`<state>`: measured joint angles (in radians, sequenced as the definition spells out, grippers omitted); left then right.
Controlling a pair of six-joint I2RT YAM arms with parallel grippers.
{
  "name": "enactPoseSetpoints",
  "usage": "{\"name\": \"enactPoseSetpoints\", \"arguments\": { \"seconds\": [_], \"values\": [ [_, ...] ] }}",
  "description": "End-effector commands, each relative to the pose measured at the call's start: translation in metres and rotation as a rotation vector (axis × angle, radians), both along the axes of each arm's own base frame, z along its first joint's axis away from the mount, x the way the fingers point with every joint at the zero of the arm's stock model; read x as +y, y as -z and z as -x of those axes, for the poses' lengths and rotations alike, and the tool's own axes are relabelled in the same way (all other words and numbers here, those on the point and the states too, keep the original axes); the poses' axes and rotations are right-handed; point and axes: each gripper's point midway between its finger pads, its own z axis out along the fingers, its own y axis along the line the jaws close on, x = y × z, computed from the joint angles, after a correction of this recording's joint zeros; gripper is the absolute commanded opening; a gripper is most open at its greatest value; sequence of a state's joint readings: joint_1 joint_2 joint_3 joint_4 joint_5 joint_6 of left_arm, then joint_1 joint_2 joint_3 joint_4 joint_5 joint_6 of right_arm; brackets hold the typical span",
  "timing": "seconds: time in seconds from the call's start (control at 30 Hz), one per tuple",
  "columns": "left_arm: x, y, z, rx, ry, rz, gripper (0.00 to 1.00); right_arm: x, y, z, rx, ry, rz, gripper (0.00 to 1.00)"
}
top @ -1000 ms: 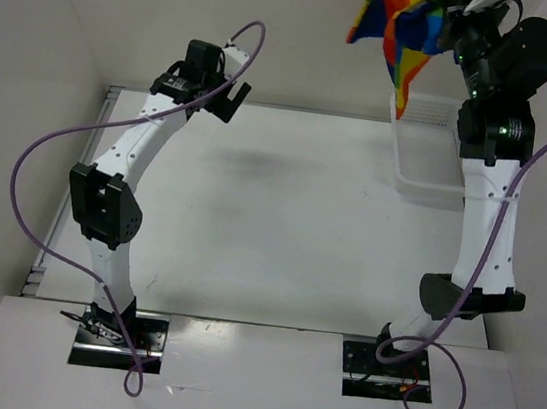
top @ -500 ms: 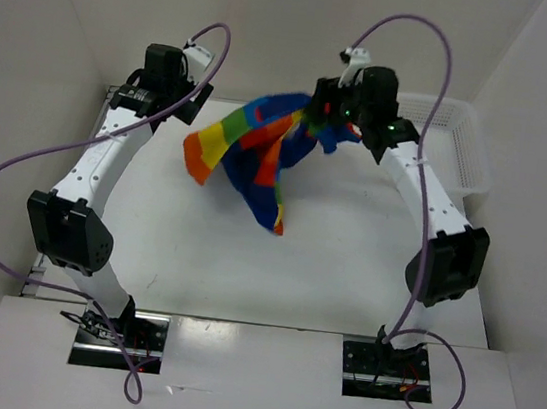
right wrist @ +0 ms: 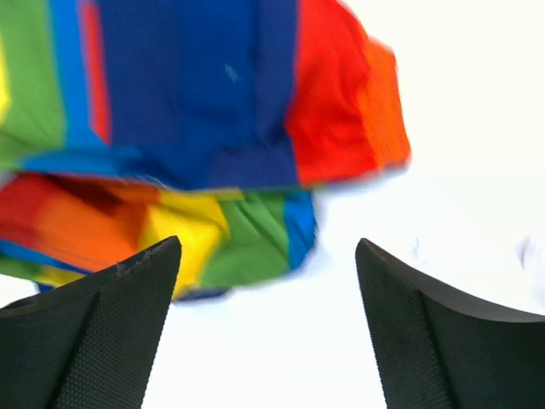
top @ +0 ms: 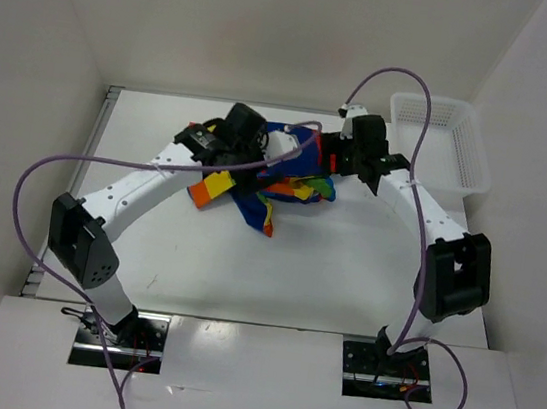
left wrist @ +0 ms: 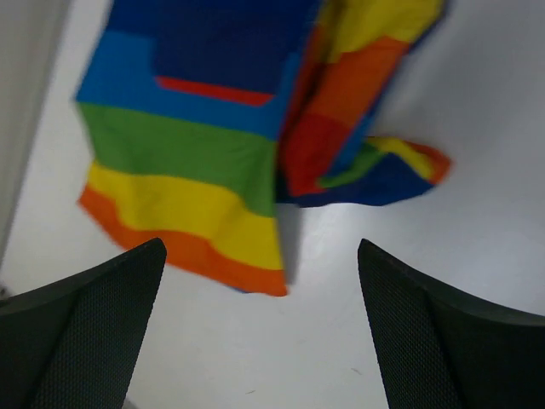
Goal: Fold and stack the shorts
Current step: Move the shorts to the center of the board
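Note:
The rainbow-striped shorts [top: 267, 192] lie crumpled on the white table, between the two arms. My left gripper [top: 228, 154] hovers over their left part, and my right gripper [top: 332, 162] sits at their right edge. In the left wrist view the shorts [left wrist: 196, 136] spread ahead, orange hem nearest, and the left gripper [left wrist: 260, 247] is open with only bare table between its fingers. In the right wrist view the shorts [right wrist: 213, 102] lie bunched ahead, and the right gripper [right wrist: 268, 243] stands open just short of the green and blue fold, holding nothing.
A white mesh basket [top: 474, 155] stands at the back right corner of the table [top: 274, 275]. White walls close in the left, back and right sides. Purple cables loop above both arms.
The right gripper brought the shorts down from above the basket to the middle of the table and let go. The left arm swung right over the shorts.

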<state>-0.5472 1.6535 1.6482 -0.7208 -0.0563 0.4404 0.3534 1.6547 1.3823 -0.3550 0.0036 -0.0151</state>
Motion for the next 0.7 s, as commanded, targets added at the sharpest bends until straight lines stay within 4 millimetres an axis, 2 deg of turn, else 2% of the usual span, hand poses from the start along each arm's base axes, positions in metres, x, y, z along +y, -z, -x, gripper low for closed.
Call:
{"name": "enactPoseSetpoints", "arguments": {
  "seconds": [0.0, 0.03, 0.07, 0.1, 0.17, 0.2, 0.23, 0.27, 0.3, 0.37, 0.4, 0.43, 0.47, 0.53, 0.6, 0.63, 0.67],
  "values": [
    [-0.017, 0.05, 0.041, 0.189, 0.079, 0.002, 1.0, -0.027, 0.028, 0.013, 0.073, 0.09, 0.015, 0.85],
    [-0.013, 0.061, 0.038, 0.199, 0.012, -0.006, 1.0, -0.038, 0.038, 0.015, 0.101, 0.143, 0.001, 0.82],
    [-0.013, 0.077, 0.035, 0.219, -0.016, -0.013, 1.0, -0.058, 0.042, 0.009, 0.115, 0.203, -0.011, 0.82],
    [-0.018, 0.08, 0.034, 0.22, -0.032, -0.006, 1.0, -0.069, 0.048, 0.007, 0.126, 0.239, -0.021, 0.82],
    [-0.018, 0.089, 0.022, 0.21, -0.124, 0.011, 1.0, -0.082, 0.063, 0.0, 0.157, 0.286, -0.038, 0.82],
    [-0.018, 0.093, 0.019, 0.211, -0.153, 0.012, 1.0, -0.085, 0.061, -0.007, 0.146, 0.289, -0.049, 0.82],
    [-0.021, 0.101, 0.018, 0.236, -0.187, 0.025, 1.0, -0.083, 0.071, -0.009, 0.176, 0.275, -0.066, 0.82],
    [-0.032, 0.102, 0.019, 0.258, -0.176, 0.055, 1.0, -0.078, 0.078, -0.008, 0.201, 0.259, -0.087, 0.82],
    [-0.038, 0.106, 0.02, 0.286, -0.178, 0.078, 1.0, -0.071, 0.078, -0.01, 0.208, 0.232, -0.11, 0.82],
    [-0.062, 0.121, 0.027, 0.362, -0.157, 0.117, 1.0, -0.056, 0.09, -0.011, 0.262, 0.21, -0.185, 0.83],
    [-0.065, 0.125, 0.027, 0.38, -0.167, 0.125, 1.0, -0.053, 0.091, -0.015, 0.263, 0.211, -0.203, 0.83],
    [-0.072, 0.14, 0.029, 0.415, -0.169, 0.115, 1.0, -0.049, 0.097, -0.016, 0.282, 0.195, -0.214, 0.83],
    [-0.077, 0.14, 0.027, 0.428, -0.186, 0.136, 1.0, -0.046, 0.097, -0.017, 0.285, 0.183, -0.224, 0.83],
    [-0.083, 0.147, 0.029, 0.465, -0.182, 0.152, 1.0, -0.04, 0.096, -0.019, 0.294, 0.167, -0.25, 0.83],
    [-0.089, 0.151, 0.042, 0.529, -0.156, 0.176, 1.0, -0.036, 0.095, -0.021, 0.309, 0.191, -0.289, 0.83],
    [-0.088, 0.16, 0.049, 0.563, -0.16, 0.172, 1.0, -0.037, 0.107, -0.021, 0.335, 0.211, -0.287, 0.83],
    [-0.085, 0.166, 0.053, 0.579, -0.172, 0.165, 1.0, -0.034, 0.108, -0.023, 0.335, 0.216, -0.285, 0.82]
  ]
}}
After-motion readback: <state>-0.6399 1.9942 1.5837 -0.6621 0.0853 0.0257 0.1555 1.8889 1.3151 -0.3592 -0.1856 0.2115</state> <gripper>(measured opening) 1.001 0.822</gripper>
